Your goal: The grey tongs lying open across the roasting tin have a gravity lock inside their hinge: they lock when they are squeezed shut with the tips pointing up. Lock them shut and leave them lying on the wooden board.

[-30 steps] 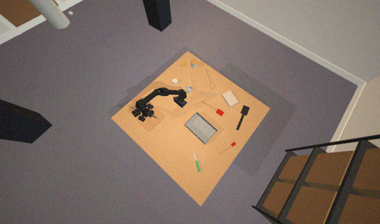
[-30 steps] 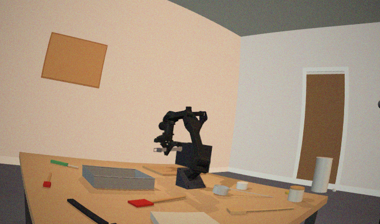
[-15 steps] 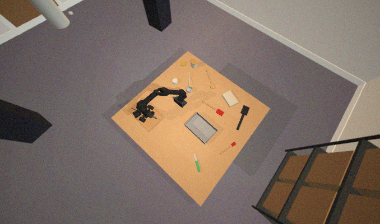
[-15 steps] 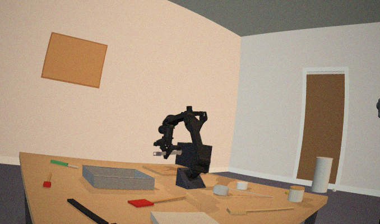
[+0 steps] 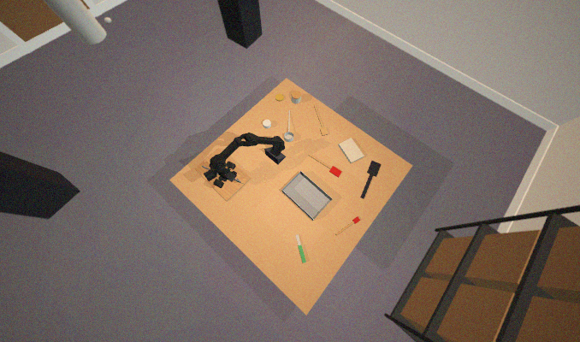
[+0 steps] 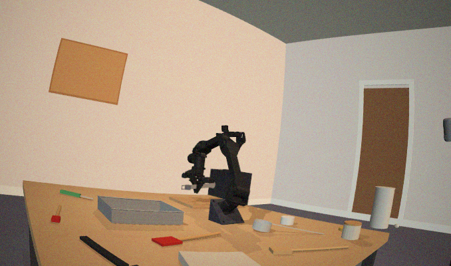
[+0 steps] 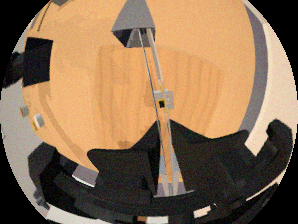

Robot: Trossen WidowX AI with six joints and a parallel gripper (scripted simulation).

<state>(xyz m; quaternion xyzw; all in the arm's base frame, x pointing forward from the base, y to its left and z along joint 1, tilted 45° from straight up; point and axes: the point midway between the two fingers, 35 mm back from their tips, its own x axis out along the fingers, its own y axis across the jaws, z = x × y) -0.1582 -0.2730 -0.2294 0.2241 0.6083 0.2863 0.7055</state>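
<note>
The grey tongs (image 5: 238, 180) (image 6: 188, 187) (image 7: 134, 19) are off the tin and roughly level in the air. My gripper (image 5: 221, 174) (image 6: 197, 191) (image 7: 162, 123) points down and is shut on the tongs partway along their length. Their two arms look close together, nearly parallel, in the wrist view; whether the lock is engaged cannot be told. The wooden board (image 5: 228, 196) (image 6: 185, 201) (image 7: 111, 100) is a little below the gripper and the tongs. The tongs' ends stick out on both sides of the fingers. The grey roasting tin (image 5: 298, 205) (image 6: 147, 217) is empty.
The arm's base (image 5: 275, 156) (image 6: 226, 213) (image 7: 37, 62) stands beside the board. A green-handled tool (image 5: 302, 253) (image 6: 70, 193), a red spatula (image 5: 335, 171) (image 6: 167, 241), a black spatula (image 5: 374, 168) and a white tub (image 5: 267, 123) (image 6: 287, 220) lie elsewhere on the table.
</note>
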